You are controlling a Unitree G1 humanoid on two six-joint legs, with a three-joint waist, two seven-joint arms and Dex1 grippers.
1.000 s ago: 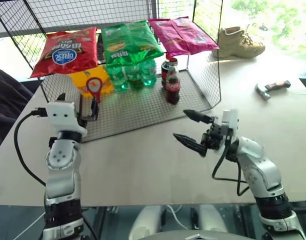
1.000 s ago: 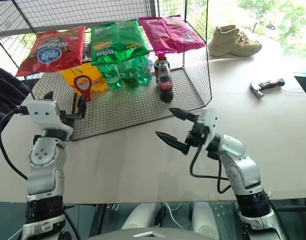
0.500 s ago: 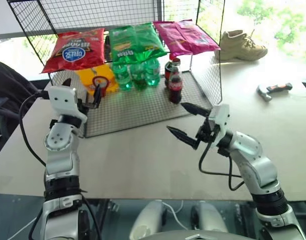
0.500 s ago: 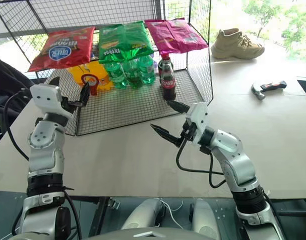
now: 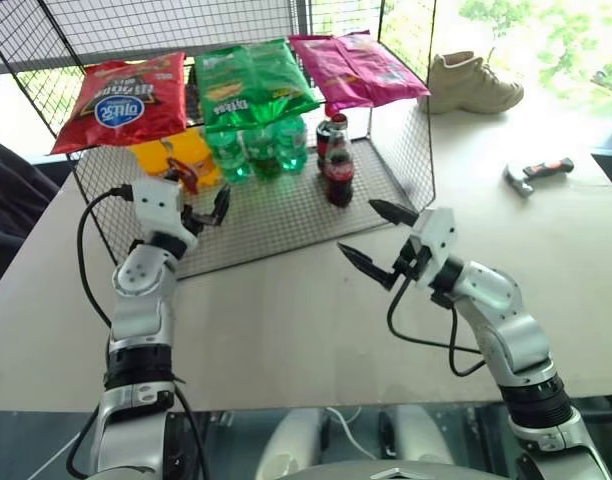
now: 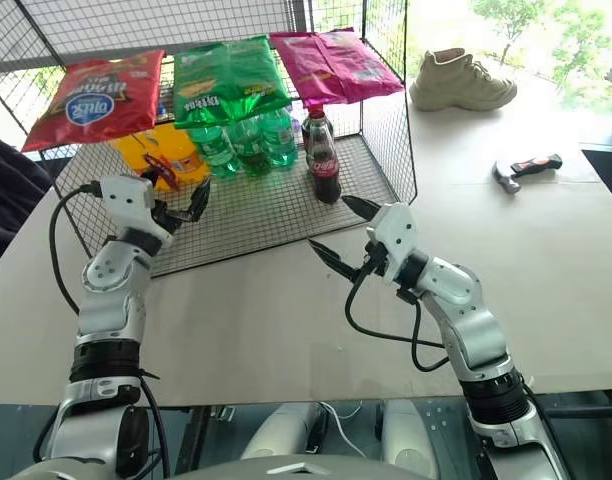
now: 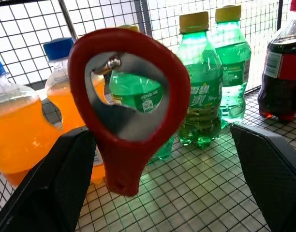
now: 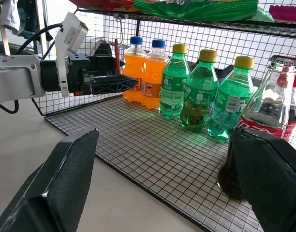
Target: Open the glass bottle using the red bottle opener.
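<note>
While both hands stand wide open and hold nothing, the task's things wait untouched on the wire shelf.
Left hand (image 5: 204, 210): fingers spread to either side of the red bottle opener (image 7: 126, 108), not touching it.
Red bottle opener: hangs upright from a small hook just in front of the orange bottles (image 7: 22, 130), ring head up, handle down.
Opener handling: likely light, stiff and flat; best pinched across the handle, leaving the ring free.
Right hand (image 5: 378, 240): over the table (image 5: 546, 250), just outside the shelf's front edge.
Glass bottle (image 5: 339, 172): stands on the wire shelf (image 5: 276, 220) beside the green bottles (image 5: 261, 150).
Bottle handling: probably heavy, smooth, breakable; grip its waist at the label.
</note>
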